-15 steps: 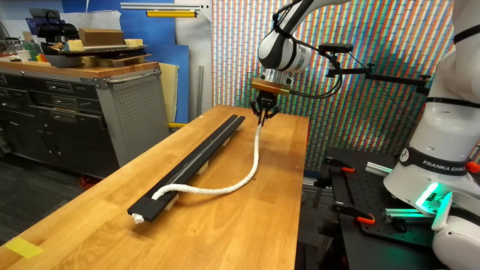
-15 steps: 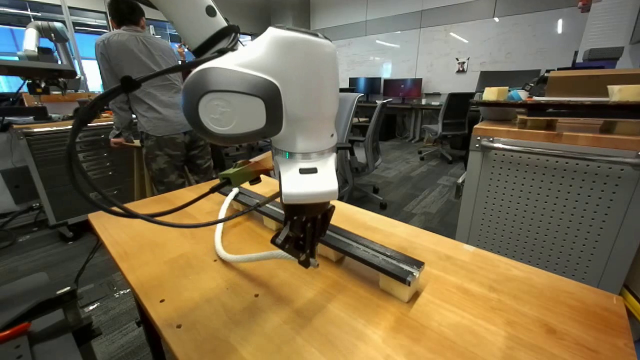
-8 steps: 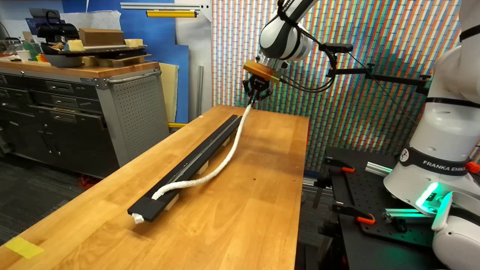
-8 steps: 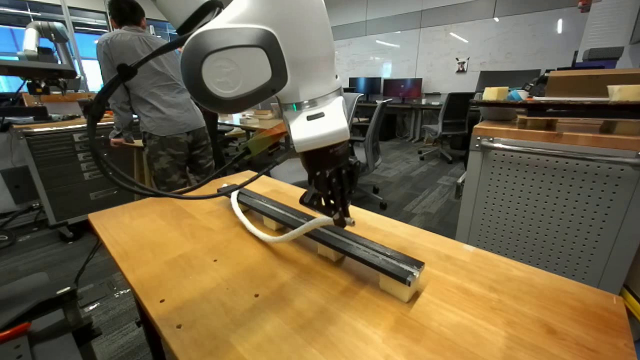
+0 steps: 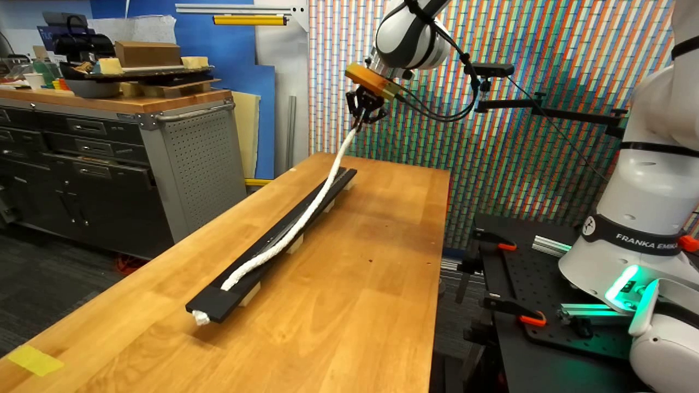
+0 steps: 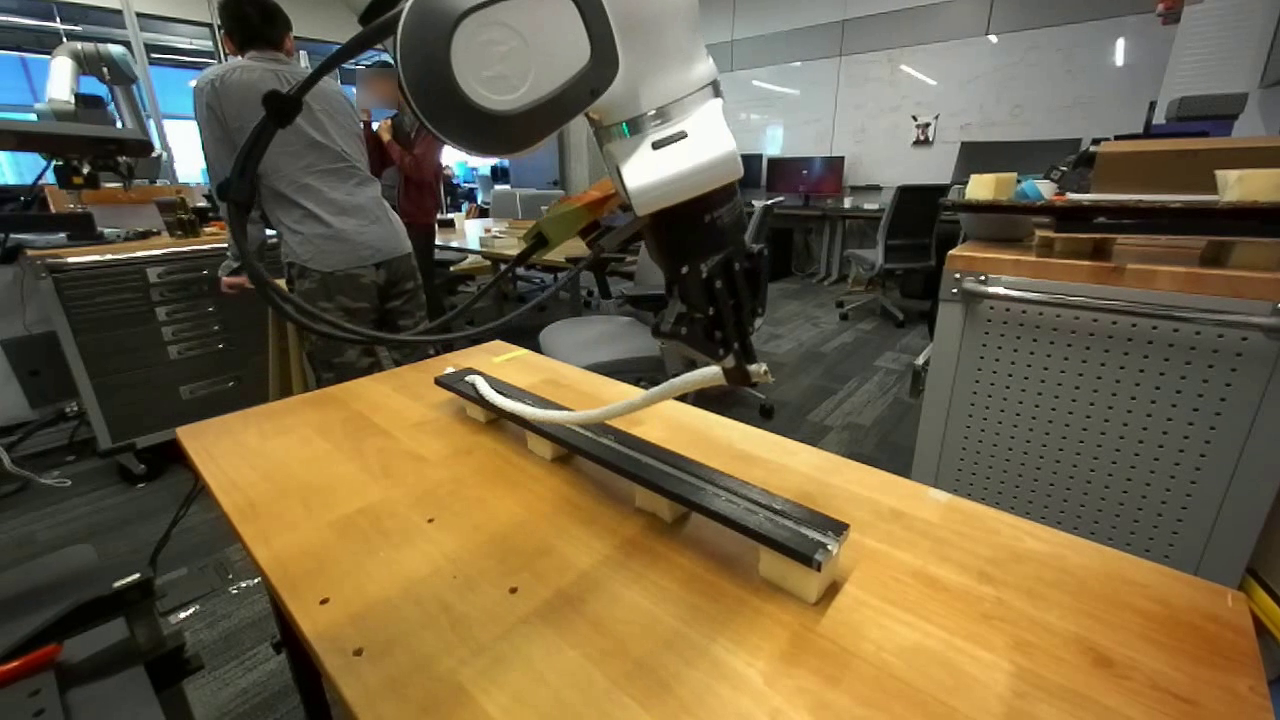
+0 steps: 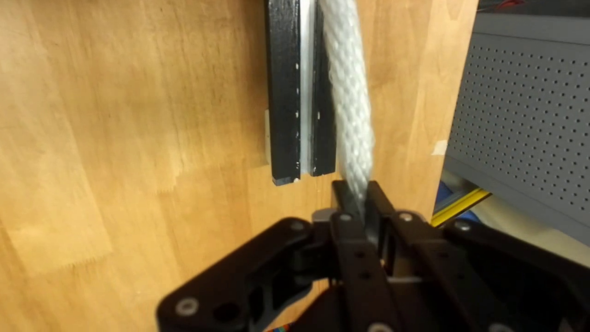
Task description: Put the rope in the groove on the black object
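The white rope (image 5: 272, 252) enters the end of the long black bar (image 5: 218, 303), and a frayed white tip shows beyond that end. From there the rope rises over the bar to my gripper (image 5: 359, 125). In an exterior view the gripper (image 6: 745, 375) is shut on the rope (image 6: 640, 402) near its free end, high above the bar and tilted. In the wrist view the gripper (image 7: 358, 190) pinches the rope (image 7: 351, 92). There the groove (image 7: 306, 92) shows bare, left of the rope, which appears over the bar's right edge. The bar's open end lies left of the fingertips.
Pale blocks (image 6: 795, 577) hold the bar above the wooden table (image 6: 600, 620). A grey perforated cabinet (image 6: 1090, 420) stands beyond the table edge. A person (image 6: 310, 180) stands behind the table. Black cables (image 6: 270, 290) hang from the arm.
The gripper has moved up and across toward the bar with the rope and has tilted. The rope, which sagged beside the bar over the table, now stretches along and above the bar.
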Robot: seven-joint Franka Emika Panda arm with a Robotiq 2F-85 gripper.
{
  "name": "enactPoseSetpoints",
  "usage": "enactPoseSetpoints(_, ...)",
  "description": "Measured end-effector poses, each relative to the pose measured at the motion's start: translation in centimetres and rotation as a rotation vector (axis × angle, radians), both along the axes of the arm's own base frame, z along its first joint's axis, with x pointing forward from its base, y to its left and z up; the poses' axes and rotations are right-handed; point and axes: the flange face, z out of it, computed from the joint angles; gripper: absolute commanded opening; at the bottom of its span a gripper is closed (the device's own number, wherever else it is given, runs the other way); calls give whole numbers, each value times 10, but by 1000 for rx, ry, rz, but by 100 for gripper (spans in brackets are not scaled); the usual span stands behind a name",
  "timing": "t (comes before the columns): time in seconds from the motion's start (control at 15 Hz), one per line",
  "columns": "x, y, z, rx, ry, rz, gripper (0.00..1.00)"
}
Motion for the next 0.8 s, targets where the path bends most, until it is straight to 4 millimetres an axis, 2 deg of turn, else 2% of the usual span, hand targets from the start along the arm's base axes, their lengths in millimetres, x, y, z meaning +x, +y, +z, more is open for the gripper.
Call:
enactPoseSetpoints(0.33, 17, -3, 10, -4, -14, -3, 3)
enactPoseSetpoints(0.8, 46, -5, -18, 10, 60, 10, 3)
